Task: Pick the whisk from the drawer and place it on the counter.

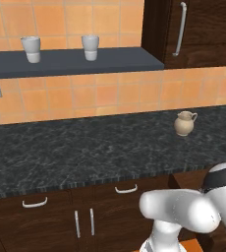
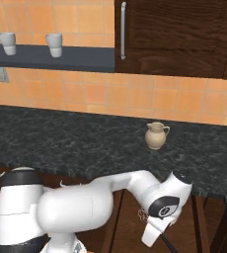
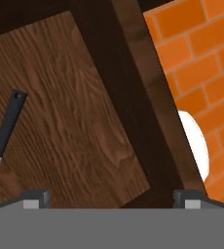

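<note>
In the hand view the whisk (image 3: 6, 127) lies on the plain wood floor of the open drawer (image 3: 75, 112), its dark handle pointing up and its silver wires at the lower left edge. My gripper (image 3: 111, 200) is open above the drawer, fingertips (image 3: 36, 197) wide apart with nothing between them; the whisk lies just outside the left tip. In the right base view my hand (image 2: 160, 217) reaches down below the counter (image 2: 61, 143) edge into the drawer (image 2: 128, 207). The black marble counter (image 1: 85, 147) runs across the left base view.
A beige jug (image 1: 184, 123) (image 2: 156, 135) stands on the counter toward the right. A dark grey wall shelf (image 1: 70, 61) carries two cups. Closed drawer fronts with silver handles (image 1: 126, 189) sit below the counter. The drawer's dark side wall (image 3: 143, 97) borders an orange brick floor (image 3: 196, 63).
</note>
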Tool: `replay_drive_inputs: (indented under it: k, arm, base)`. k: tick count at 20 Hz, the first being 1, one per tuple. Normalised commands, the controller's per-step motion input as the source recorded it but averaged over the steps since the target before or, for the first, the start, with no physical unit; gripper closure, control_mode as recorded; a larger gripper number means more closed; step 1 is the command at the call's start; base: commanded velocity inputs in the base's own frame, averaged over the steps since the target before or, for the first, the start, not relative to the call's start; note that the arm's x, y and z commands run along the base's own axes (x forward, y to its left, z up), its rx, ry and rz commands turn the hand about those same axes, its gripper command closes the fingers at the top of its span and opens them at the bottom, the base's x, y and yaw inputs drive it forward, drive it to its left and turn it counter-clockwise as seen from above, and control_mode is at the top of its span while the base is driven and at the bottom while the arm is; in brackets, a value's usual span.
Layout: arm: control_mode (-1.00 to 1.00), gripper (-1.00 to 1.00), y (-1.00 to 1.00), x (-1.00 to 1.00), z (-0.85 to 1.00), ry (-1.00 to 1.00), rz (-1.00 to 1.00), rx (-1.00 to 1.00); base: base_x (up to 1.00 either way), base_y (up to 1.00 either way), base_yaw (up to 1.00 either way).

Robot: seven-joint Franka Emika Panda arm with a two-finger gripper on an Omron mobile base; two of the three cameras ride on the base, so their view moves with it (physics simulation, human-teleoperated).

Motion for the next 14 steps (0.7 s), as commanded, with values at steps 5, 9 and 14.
replay_drive_inputs:
  k: [5, 9, 14]
  arm:
    - [-1.00, -1.00, -0.07, 0.19, -0.28, 0.00, 0.00, 0.00]
    - [-1.00, -1.00, -0.01, 0.21, -0.24, 0.00, 0.00, 0.01]
    - [-1.00, -1.00, -0.02, 0.12, -0.44, 0.03, -0.01, 0.08]
  base:
    - [0.00, 0.00, 0.00]
    - [0.00, 0.00, 0.00]
    - [0.00, 0.00, 0.00]
